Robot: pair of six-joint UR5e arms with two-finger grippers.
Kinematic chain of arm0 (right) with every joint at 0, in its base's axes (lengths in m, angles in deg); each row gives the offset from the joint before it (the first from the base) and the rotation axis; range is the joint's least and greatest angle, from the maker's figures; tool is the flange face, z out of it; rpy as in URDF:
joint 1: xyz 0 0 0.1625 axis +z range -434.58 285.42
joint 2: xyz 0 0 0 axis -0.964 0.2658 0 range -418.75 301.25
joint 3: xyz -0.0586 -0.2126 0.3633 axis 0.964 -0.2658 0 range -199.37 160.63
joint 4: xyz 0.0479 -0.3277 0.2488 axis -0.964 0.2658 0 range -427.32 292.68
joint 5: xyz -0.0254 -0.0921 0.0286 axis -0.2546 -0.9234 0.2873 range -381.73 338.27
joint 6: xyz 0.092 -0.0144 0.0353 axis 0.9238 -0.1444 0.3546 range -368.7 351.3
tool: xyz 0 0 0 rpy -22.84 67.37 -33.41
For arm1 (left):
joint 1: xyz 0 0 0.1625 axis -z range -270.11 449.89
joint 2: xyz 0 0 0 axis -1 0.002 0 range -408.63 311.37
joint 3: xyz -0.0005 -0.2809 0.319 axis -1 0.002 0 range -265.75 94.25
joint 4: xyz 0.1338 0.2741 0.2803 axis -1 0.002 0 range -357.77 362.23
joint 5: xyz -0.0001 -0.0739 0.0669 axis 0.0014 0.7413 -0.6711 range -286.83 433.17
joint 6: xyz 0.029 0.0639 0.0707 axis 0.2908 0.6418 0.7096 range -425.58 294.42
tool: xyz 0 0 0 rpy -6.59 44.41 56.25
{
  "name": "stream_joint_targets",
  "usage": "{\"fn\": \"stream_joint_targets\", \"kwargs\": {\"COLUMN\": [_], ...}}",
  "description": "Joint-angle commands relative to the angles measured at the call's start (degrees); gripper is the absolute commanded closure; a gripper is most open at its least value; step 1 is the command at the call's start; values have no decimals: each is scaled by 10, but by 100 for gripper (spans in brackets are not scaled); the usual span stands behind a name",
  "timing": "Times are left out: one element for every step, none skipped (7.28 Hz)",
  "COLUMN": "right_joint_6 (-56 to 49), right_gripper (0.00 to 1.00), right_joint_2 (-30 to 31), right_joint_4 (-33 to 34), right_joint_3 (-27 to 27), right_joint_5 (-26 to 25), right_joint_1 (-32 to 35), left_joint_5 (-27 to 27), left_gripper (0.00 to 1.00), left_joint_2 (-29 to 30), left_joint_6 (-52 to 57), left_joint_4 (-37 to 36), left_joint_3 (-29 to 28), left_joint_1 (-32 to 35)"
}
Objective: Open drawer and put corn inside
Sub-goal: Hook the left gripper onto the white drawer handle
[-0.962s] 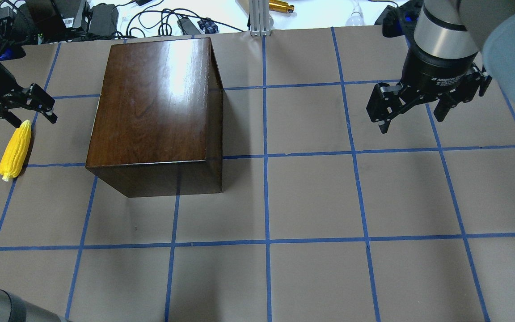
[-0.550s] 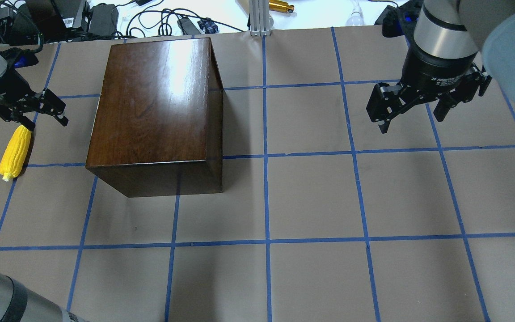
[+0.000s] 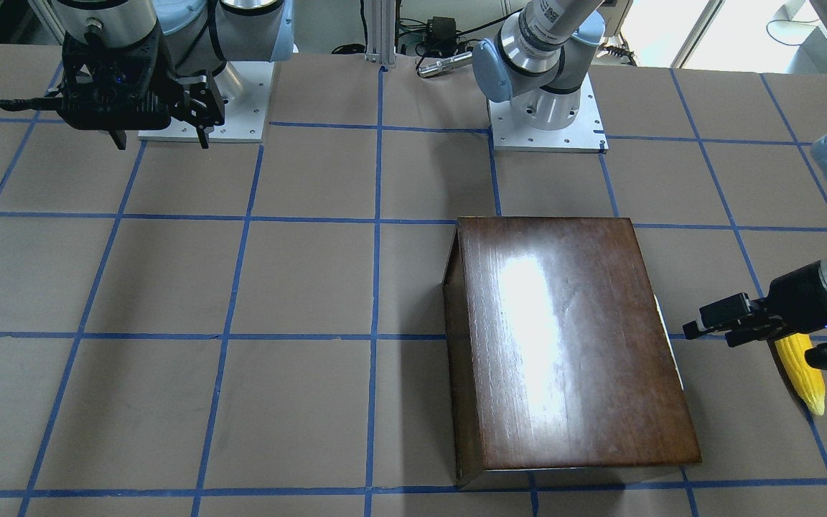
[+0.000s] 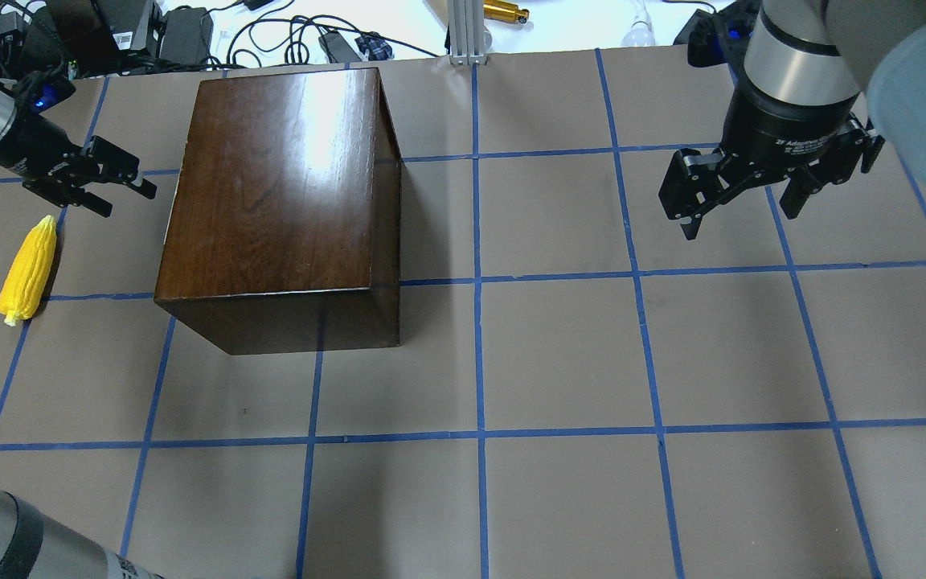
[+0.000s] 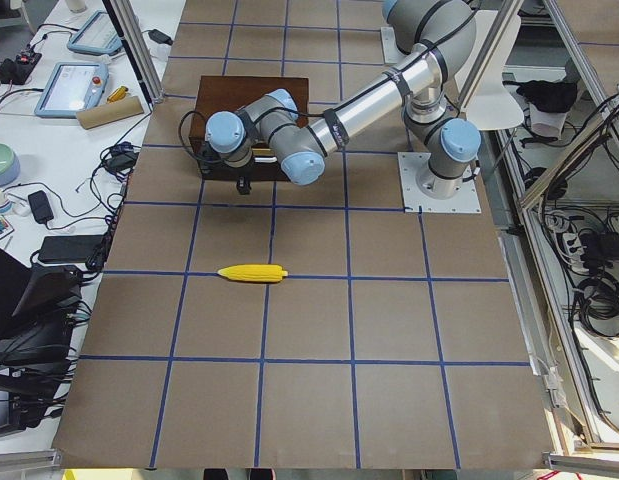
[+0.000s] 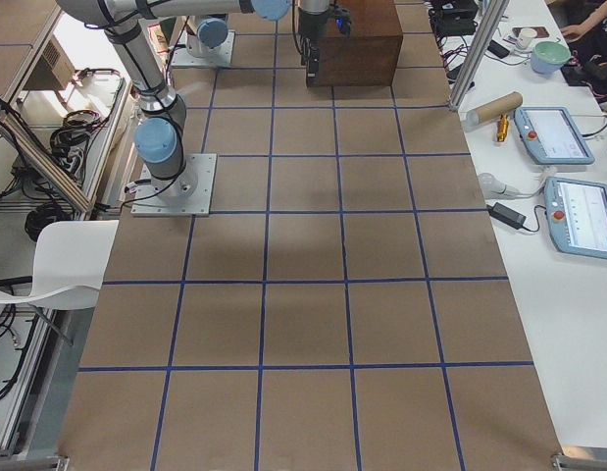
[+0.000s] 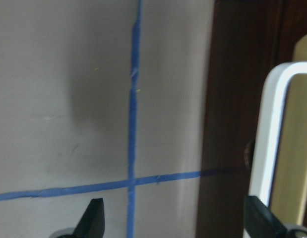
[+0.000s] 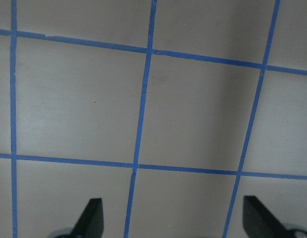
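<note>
The corn lies flat on the table, out on the robot's left of the dark wooden box and apart from it, with nothing gripping it. The drawer sits shut in that box. Its dark front fills the right of the left wrist view, though whatever is on its face is too blurred to read.

Now the left gripper: jaws spread wide, holding nothing, touching nothing. It hangs just past the corn's far end, fingers pointing mostly down beside the box's left side and close to it, with a gap between.

Compared with half a second ago, that's a clear shift. The left gripper was right over the corn's tip then, and it has swung off toward the box. The corn hasn't budged, and the box is where it was.

Over on the other side, the right gripper is parked high above bare table, jaws wide apart and empty, unchanged from before.
</note>
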Motion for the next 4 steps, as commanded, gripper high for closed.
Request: {"fn": "stream_joint_targets", "kwargs": {"right_joint_6": [0,0,0,0], "right_gripper": [0,0,0,0], "right_joint_2": [-1,-1,0,0], "right_joint_4": [0,0,0,0], "right_joint_3": [0,0,0,0], "right_joint_5": [0,0,0,1], "right_joint_1": [0,0,0,0], "left_joint_5": [9,9,9,9], "left_gripper": [0,0,0,0], "left_joint_2": [4,5,8,13], "left_joint_6": [11,6,4,6], "left_joint_4": [2,1,1,1], "left_joint_3": [13,12,12,12], "left_joint_1": [5,14,16,16]}}
